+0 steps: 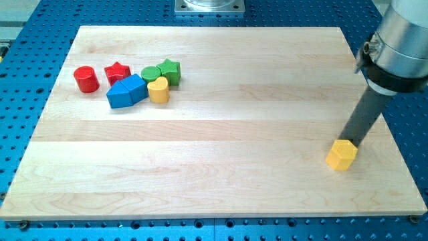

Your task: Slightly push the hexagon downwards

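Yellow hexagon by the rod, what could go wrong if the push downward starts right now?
1. The yellow hexagon sits near the wooden board's right edge, so an off-centre push might send it sideways toward that edge.
2. My tip looks to meet the hexagon at its upper right, not squarely above it, so the block may turn rather than slide straight down.
3. Only a slight push is wanted, so overshoot is possible.

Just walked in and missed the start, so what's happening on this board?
A robot arm's dark rod is working on the yellow hexagon block near the view's right edge of the wooden board. My tip sits right at the hexagon's upper side, placed to nudge it downwards. Seven other coloured blocks are clustered, untouched, at the view's upper left.
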Motion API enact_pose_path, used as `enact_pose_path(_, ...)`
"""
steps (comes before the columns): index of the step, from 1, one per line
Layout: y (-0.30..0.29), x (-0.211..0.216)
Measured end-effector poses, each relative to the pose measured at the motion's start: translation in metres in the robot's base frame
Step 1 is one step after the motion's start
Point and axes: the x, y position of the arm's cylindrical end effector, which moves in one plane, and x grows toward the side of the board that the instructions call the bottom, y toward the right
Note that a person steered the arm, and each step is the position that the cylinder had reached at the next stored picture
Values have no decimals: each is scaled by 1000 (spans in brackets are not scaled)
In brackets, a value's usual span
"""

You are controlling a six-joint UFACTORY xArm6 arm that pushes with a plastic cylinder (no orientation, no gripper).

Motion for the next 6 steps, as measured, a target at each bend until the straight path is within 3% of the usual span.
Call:
enact_pose_path(1,-3,3)
enact_pose_path(3,-88,-23)
enact_pose_path(5,-28,3)
enact_pose_path(6,-26,-20)
